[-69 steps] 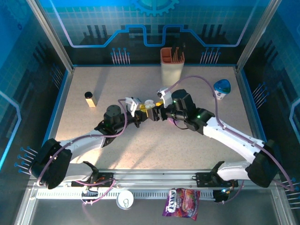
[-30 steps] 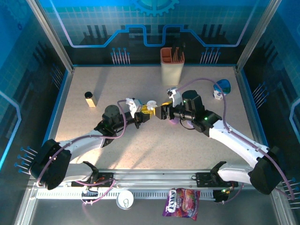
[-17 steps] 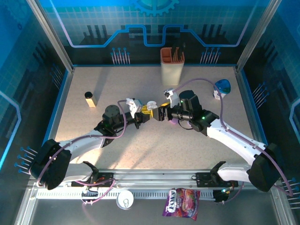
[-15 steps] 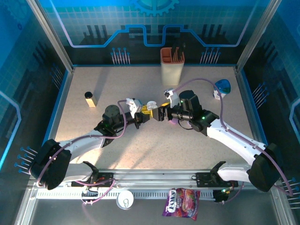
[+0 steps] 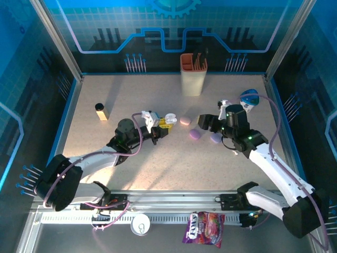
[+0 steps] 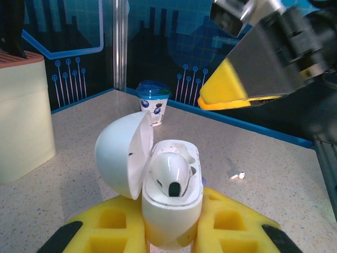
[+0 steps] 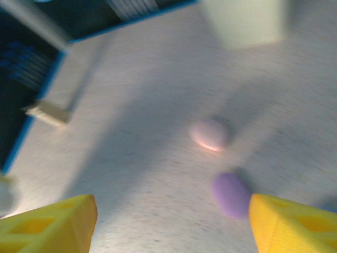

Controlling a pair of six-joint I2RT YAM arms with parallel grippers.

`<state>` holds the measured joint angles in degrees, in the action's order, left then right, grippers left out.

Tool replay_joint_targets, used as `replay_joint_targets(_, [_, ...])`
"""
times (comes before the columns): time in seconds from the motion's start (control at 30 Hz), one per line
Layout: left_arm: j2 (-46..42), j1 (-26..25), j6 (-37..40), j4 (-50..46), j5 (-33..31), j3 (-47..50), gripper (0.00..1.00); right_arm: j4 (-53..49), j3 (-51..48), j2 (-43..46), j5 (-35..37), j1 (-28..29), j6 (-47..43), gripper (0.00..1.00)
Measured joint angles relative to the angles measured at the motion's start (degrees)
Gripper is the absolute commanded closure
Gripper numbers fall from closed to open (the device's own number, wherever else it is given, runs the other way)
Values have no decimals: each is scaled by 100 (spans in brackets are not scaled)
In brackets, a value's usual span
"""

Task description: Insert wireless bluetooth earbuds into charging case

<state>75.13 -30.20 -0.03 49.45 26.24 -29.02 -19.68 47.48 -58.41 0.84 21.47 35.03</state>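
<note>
White plastic makes up the charging case [image 6: 174, 211], which is clamped upright between the yellow foam pads [image 6: 113, 224] of the left gripper [image 6: 171, 234]. The jaws are drawn in tight against its lower body. The lid [image 6: 122, 155] is swung open to the left of the jaws. One white earbud [image 6: 169, 174] is seated in the case's near socket, just above the pads.

On the table ahead of this gripper and to its right, a tiny white piece [image 6: 237, 175] is seen, too small to be identified. Farther ahead a blue-lidded cup [image 6: 153, 100] is stood, and far to the left a cream container [image 6: 23, 121].

The right gripper [image 7: 171, 221] is held with its jaws spread wide, and nothing is gripped between its yellow pads [image 7: 52, 219]. One of its fingers [image 6: 247, 79], grey with a yellow tip, is seen above and to the right of the held case in the left wrist view.

Ahead of the right gripper, roughly on its centre line, a pink case [image 7: 209, 133] is laid on the table. A purple case [image 7: 231, 195] is laid nearer, just inside the right-hand pad. From above, the pink case is seen between the two grippers, and a lilac case [image 5: 215, 138] is seen beside the right wrist.
</note>
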Motion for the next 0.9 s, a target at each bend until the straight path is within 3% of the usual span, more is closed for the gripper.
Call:
replay_joint_targets(0.2, [162,-2,-2,85,129,-2,100,-1384,-608,35,922,-1123,1152,30])
replay_joint_targets(0.37, [247,0,-7,195,197,-2,100,-1738,-1290,90,935,-1784,1821,33])
replay_joint_targets(0.7, [284,4,-7,297,212,-2,100,-1320,-1729,-179,442,-2277,2247,44])
replay_joint_targets(0.9, [284,4,-4,297,212,-2,100,-1019,-1729,-446,278,-2391,2236,44])
